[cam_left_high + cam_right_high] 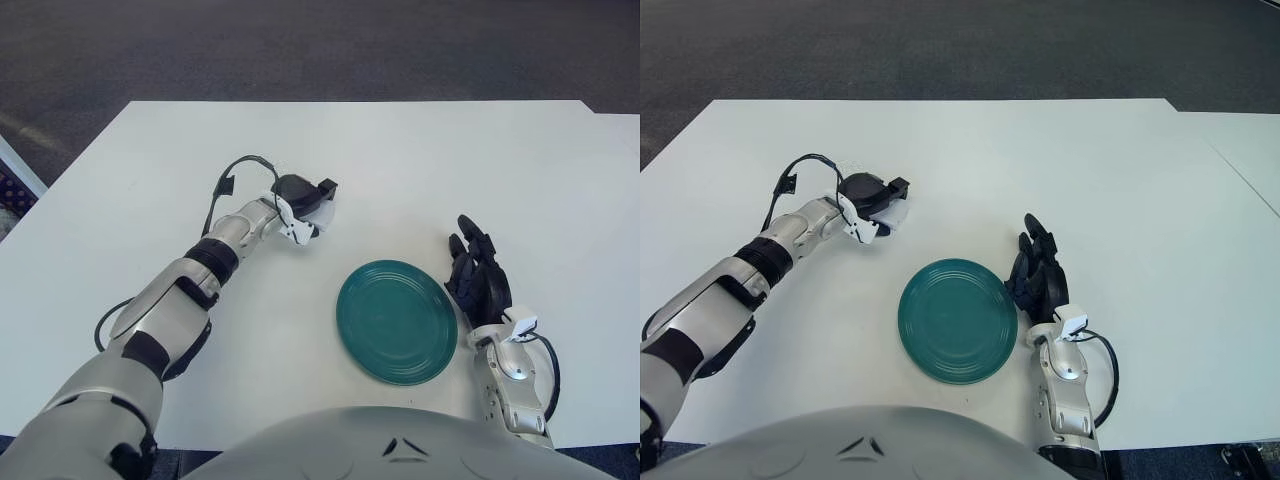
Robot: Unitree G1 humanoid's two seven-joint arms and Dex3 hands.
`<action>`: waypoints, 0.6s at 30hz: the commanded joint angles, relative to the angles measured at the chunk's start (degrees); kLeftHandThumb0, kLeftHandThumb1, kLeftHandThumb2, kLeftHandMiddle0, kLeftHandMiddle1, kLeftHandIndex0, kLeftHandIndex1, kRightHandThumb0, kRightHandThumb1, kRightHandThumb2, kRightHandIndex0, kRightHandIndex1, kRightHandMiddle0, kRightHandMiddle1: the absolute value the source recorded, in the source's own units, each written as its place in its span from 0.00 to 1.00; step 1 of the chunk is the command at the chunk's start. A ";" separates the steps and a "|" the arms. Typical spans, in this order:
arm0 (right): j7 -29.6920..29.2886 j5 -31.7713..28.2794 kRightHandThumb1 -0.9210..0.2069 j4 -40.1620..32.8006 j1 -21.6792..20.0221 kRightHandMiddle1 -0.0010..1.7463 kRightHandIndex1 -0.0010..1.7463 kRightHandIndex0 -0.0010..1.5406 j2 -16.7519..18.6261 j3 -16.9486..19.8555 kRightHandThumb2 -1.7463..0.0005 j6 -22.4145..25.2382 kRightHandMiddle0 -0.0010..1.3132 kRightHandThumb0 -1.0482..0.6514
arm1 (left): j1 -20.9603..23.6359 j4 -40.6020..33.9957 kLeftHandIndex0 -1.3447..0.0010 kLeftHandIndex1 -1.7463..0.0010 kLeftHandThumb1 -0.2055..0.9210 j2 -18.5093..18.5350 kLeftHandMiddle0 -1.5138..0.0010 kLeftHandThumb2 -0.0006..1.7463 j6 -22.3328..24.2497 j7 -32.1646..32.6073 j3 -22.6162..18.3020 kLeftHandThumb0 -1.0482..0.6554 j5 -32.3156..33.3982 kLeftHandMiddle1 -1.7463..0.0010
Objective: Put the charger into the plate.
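Note:
A round teal plate (397, 320) lies on the white table (420, 170) near the front, with nothing in it. My left hand (303, 205) is up and to the left of the plate, its dark fingers curled over a white charger (325, 215) that shows just under them. The charger is mostly hidden by the hand. I cannot tell if it is lifted off the table. My right hand (479, 272) shows just right of the plate with its fingers extended and holding nothing.
A black cable (232, 180) loops above my left wrist. The table's far edge meets dark carpet (320, 45). A second table edge (620, 125) shows at the far right.

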State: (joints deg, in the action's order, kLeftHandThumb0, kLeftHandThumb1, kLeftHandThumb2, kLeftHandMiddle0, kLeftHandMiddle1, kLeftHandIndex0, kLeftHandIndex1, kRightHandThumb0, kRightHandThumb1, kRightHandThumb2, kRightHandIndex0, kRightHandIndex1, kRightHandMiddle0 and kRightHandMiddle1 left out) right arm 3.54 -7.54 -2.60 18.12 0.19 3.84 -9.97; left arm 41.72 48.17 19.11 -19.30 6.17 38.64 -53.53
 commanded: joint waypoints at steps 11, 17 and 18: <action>-0.58 -0.18 0.00 4.67 1.77 0.26 0.01 0.07 0.74 0.62 0.51 2.50 0.00 0.14 | -3.17 -7.38 0.48 0.00 0.36 3.65 0.29 0.83 -2.69 0.77 -2.94 0.31 3.36 0.00; -0.58 -0.46 0.00 4.15 2.01 0.25 0.00 0.07 1.04 0.70 0.51 3.06 0.00 0.13 | -4.24 -22.80 0.47 0.00 0.35 9.21 0.31 0.84 -1.67 -1.34 -12.39 0.31 8.79 0.00; -0.58 -0.47 0.00 4.02 2.09 0.25 0.00 0.07 1.06 0.70 0.51 3.16 0.00 0.12 | -4.78 -26.10 0.48 0.00 0.36 9.91 0.30 0.84 -0.99 -2.36 -14.23 0.31 9.99 0.00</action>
State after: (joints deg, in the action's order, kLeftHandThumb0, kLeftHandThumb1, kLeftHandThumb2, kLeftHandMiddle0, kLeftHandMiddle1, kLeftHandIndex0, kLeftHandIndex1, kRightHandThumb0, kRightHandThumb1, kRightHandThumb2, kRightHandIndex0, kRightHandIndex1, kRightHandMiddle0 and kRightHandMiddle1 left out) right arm 3.52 -7.54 -1.95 17.45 0.65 4.25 -10.72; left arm 36.46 33.01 24.46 -22.07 5.87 32.04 -47.82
